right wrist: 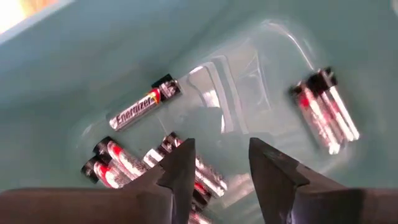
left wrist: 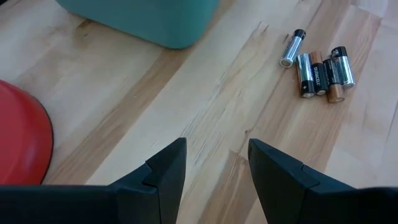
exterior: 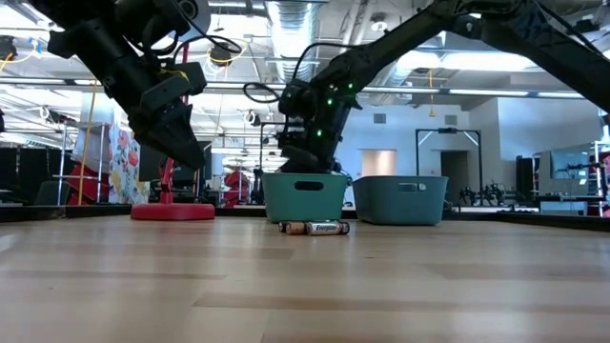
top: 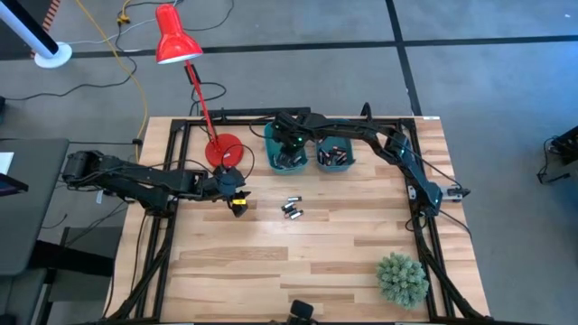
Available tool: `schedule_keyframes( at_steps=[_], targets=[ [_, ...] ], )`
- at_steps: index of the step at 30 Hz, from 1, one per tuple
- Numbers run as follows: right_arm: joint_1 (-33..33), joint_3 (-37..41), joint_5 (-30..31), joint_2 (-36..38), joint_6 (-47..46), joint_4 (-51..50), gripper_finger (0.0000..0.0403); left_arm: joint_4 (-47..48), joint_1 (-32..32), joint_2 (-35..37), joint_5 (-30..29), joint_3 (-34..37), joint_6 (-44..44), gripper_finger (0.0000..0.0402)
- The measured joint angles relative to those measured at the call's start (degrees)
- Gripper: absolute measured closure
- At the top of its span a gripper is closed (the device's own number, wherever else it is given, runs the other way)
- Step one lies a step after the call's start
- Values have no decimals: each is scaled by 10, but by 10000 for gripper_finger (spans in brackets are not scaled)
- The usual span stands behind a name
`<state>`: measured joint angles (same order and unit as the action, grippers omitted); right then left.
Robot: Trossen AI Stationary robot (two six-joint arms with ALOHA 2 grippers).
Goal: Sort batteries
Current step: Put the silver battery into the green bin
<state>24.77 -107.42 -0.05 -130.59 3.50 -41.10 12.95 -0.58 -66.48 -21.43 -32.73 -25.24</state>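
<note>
the loose batteries lie in a small cluster on the bare wooden table, in front of the 2 teal bins and near the table's middle. in the left wrist view about 5 cells show: slim cylinders, silvery-grey and black, 2 with copper-coloured ends, 4 lying side by side and touching and 1 angled off just beside them. more batteries already lie in the left bin, silver and black with red bands, 1 lettered "energizer", scattered flat on its floor; the right bin holds others.

the right gripper hangs over the left bin with its fingers parted and nothing between them, which reads as a cell just let go there, though that is a judgement. the left gripper hovers low over the table beside the red lamp base, jaws spread and empty, pointed toward the loose cluster, holding still.
</note>
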Motion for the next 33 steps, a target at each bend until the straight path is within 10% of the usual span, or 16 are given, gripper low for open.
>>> schedule_keyframes(
  at_steps=[17, 33],
  targets=[
    [-16, -1, 1, 169, -17, -165, 254, 2, 0, 0, 0, 0, 23, 233],
    [-166, 24, -3, 146, 12, -199, 276, 2, 0, 0, 0, 0, 74, 233]
  ],
)
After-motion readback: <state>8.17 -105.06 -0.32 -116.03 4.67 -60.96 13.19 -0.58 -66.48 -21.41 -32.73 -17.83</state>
